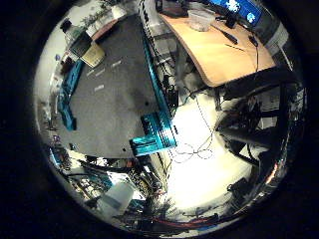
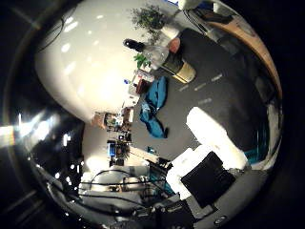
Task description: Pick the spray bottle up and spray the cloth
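The spray bottle [image 2: 162, 58] has a clear body, a black top and a yellowish lower part. It rests on the dark grey table mat [image 2: 224, 100], near the mat's far edge. I cannot tell whether it stands or lies. A crumpled teal cloth [image 2: 155, 107] lies on the mat a short way from the bottle. My right hand [image 2: 209, 157] hovers well above the mat, apart from both. One white finger [image 2: 212, 133] reaches out straight and holds nothing. Bottle [image 1: 75, 37] and cloth [image 1: 67, 97] also show small in the little finger side view.
A teal metal bracket [image 1: 154, 139] sits at the mat's edge. Beyond it stands a wooden desk [image 1: 219, 55] with a clear plastic tub [image 1: 201, 20] and a monitor [image 1: 239, 7]. A black office chair [image 1: 264, 124] is on the pale floor. A potted plant [image 2: 150, 19] is behind the bottle.
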Motion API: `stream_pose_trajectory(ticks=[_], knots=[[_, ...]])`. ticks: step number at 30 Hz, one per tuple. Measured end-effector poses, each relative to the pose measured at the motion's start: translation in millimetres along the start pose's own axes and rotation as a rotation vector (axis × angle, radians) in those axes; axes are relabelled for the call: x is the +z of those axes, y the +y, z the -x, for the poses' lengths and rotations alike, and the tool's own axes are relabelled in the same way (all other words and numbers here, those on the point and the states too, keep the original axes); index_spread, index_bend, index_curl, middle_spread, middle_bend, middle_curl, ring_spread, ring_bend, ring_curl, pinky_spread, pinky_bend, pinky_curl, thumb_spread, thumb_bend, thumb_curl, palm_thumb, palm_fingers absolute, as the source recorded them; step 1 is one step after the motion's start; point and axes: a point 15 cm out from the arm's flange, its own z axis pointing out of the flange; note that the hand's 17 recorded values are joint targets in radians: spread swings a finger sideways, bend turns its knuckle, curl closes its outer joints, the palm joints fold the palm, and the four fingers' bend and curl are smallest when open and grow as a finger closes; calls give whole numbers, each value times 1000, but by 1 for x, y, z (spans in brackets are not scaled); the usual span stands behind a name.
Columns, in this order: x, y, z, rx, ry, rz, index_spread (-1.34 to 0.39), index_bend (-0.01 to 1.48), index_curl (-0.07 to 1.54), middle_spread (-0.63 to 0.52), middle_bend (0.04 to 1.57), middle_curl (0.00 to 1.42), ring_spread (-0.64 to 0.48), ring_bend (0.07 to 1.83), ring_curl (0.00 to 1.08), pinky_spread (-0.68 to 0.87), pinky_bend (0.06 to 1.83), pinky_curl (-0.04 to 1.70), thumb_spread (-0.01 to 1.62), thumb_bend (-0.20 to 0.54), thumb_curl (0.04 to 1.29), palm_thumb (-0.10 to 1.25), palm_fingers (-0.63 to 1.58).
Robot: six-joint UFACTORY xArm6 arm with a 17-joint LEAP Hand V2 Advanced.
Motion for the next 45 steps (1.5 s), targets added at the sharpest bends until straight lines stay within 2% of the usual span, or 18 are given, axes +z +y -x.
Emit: stream_pose_trajectory(ticks=[5,11,20,31,45], knots=[[-2,-23,2,-18,-33,-44,-280,107,230,120,185,339,193,309,260,399,438,335,1153,-24,418,803,49],[10,-38,0,-21,-62,-29,-278,127,197,172,196,328,214,329,263,396,490,338,1140,-20,395,759,-38],[35,-65,0,-14,-137,-49,-263,148,207,167,197,322,210,326,264,393,482,324,1139,-22,370,725,-9],[77,-107,-24,51,-251,-74,-250,149,230,164,208,331,207,332,266,397,473,313,1133,-20,318,666,14],[117,-109,-17,20,-310,-24,-264,150,242,154,200,331,201,312,260,392,465,313,1065,-34,278,501,-1]])
